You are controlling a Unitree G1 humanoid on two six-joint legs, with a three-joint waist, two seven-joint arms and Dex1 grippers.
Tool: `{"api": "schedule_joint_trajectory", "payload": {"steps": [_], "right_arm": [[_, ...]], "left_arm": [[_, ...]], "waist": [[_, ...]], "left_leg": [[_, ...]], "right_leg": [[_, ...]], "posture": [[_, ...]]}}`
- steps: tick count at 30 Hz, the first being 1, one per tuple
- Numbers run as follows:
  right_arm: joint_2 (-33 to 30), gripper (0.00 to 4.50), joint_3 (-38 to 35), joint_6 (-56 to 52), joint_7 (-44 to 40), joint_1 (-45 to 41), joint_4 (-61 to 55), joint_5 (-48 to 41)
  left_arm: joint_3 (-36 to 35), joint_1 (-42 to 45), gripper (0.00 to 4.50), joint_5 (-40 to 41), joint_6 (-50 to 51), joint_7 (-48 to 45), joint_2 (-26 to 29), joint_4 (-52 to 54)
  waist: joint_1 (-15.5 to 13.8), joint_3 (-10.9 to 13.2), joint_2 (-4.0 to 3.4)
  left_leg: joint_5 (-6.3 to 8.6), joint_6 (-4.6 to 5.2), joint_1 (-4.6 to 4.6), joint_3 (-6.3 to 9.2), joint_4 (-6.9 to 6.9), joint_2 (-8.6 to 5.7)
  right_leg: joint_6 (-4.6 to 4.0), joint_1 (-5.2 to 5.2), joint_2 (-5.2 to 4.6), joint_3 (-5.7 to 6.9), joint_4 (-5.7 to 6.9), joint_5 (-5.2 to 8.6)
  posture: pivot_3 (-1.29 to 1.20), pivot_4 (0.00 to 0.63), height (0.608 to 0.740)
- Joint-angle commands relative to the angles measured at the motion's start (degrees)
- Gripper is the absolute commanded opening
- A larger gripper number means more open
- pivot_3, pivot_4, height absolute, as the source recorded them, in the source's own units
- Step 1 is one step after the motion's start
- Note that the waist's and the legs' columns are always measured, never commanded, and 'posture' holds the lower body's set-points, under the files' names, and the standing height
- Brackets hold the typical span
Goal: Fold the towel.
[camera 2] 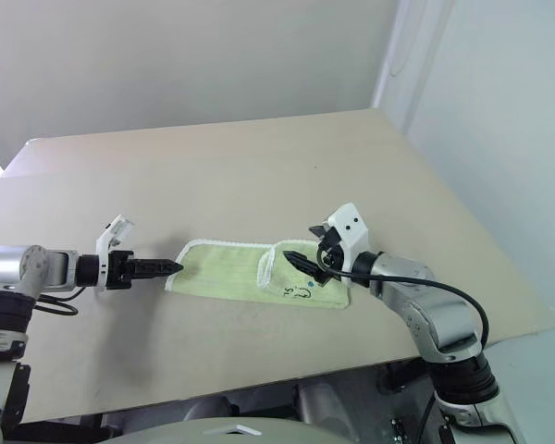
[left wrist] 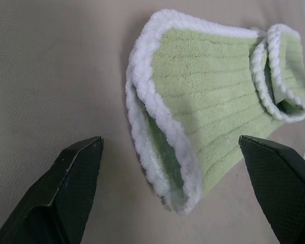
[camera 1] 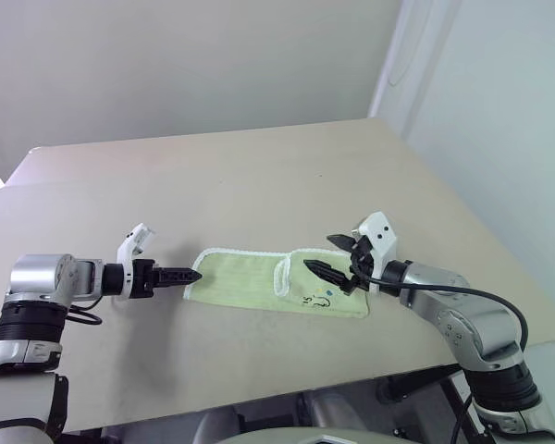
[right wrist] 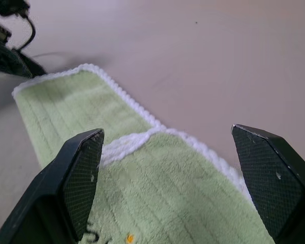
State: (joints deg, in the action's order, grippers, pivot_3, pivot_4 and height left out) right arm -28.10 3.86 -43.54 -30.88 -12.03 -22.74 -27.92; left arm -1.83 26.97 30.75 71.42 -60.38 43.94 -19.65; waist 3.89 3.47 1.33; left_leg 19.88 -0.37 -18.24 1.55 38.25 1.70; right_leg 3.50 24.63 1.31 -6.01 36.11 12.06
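We see the towel (camera 1: 276, 281) lying as a long, narrow strip on the table (camera 1: 259, 176), nearer the table's front edge than its far edge and closer to the right-hand edge than the left, its length running roughly along the front edge. We judge the task to be well advanced: the cloth lies doubled lengthwise, two white-edged layers showing stacked at its left end in the left wrist view, and the right end has been turned back over the strip, its white edging crossing the width as a curved line. The dark handwritten marks (camera 1: 314, 298) sit on that flap, close to the corner nearest the table's front edge. What remains, in our judgement, is at most one more fold to shorten the strip, or a squaring of the layers; we cannot tell whether the edges underneath are aligned. The left gripper (camera 1: 187, 275) is level with the left end of the towel, its tips just beside the cloth and apart from it; its jaws stand wide in the left wrist view, with the towel's left end showing between them, not gripped. The right gripper (camera 1: 333, 259) hovers above the folded right end, jaws likewise spread wide and empty, the cloth lying below and between its fingers (right wrist: 71, 188) without contact.
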Motion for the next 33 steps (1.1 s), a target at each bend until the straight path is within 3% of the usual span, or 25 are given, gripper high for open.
{"api": "schedule_joint_trajectory", "payload": {"steps": [1,9,10,13,23,29,33], "right_arm": [[0.6,4.19,-1.4,-0.2,1.0,-0.8,-2.3,-0.5],[0.4,4.19,-1.4,-0.8,1.6,-0.1,-2.9,-0.4],[0.4,4.23,-1.4,-0.8,1.6,0.0,-2.9,-0.3],[0.3,4.25,-1.3,-0.7,1.7,0.3,-2.8,-0.1],[0.5,4.25,-0.6,-0.5,2.5,0.6,-2.4,1.0],[-0.1,4.25,-1.0,-0.4,2.0,1.2,-2.7,1.0],[-0.6,4.25,-1.8,-0.4,0.7,1.9,-3.8,-0.1]], "left_arm": [[2.6,-0.4,4.50,1.3,2.4,0.0,-2.5,0.9],[2.5,0.5,4.50,2.1,3.3,-0.1,-5.4,1.9],[2.6,0.5,4.32,1.9,3.3,0.0,-5.6,1.9],[3.2,0.4,3.56,1.6,2.7,-0.2,-5.7,2.1],[2.4,0.5,0.04,2.6,1.5,-0.4,-4.8,2.7],[2.0,0.8,0.04,2.1,-1.1,-1.8,-0.9,2.8],[3.6,0.3,0.04,0.2,-4.6,-4.7,5.9,4.5]], "waist": [[0.0,-0.1,-0.10],[-0.7,-0.2,-0.26],[-0.7,-0.2,-0.26],[-0.7,-0.2,-0.26],[0.2,-0.1,-0.22],[0.2,-0.1,-0.20],[0.4,-0.1,-0.12]], "left_leg": [[0.00,-0.01,-0.01,0.00,0.01,-0.02],[-0.01,-0.02,-0.04,0.02,0.02,-0.24],[-0.01,-0.02,-0.04,0.03,0.02,-0.24],[-0.01,-0.02,-0.05,0.04,0.01,-0.25],[-0.01,-0.02,-0.04,0.12,0.01,-0.23],[-0.01,-0.02,-0.06,0.12,0.00,-0.22],[-0.01,-0.02,-0.07,0.12,0.00,-0.20]], "right_leg": [[0.00,-0.01,-0.03,0.00,-0.01,0.00],[0.15,-0.09,-0.23,-0.06,-0.08,0.09],[0.16,-0.09,-0.23,-0.05,-0.09,0.09],[0.18,-0.08,-0.22,-0.05,-0.09,0.11],[0.19,-0.06,-0.17,-0.05,-0.02,0.11],[0.18,0.00,-0.15,-0.05,-0.03,0.12],[0.18,0.25,-0.13,-0.05,0.00,0.11]], "posture": [[0.00,0.000,0.712],[0.00,0.000,0.712],[0.00,0.000,0.712],[0.00,0.000,0.712],[0.00,0.000,0.712],[0.00,0.000,0.712],[0.00,0.000,0.712]]}}
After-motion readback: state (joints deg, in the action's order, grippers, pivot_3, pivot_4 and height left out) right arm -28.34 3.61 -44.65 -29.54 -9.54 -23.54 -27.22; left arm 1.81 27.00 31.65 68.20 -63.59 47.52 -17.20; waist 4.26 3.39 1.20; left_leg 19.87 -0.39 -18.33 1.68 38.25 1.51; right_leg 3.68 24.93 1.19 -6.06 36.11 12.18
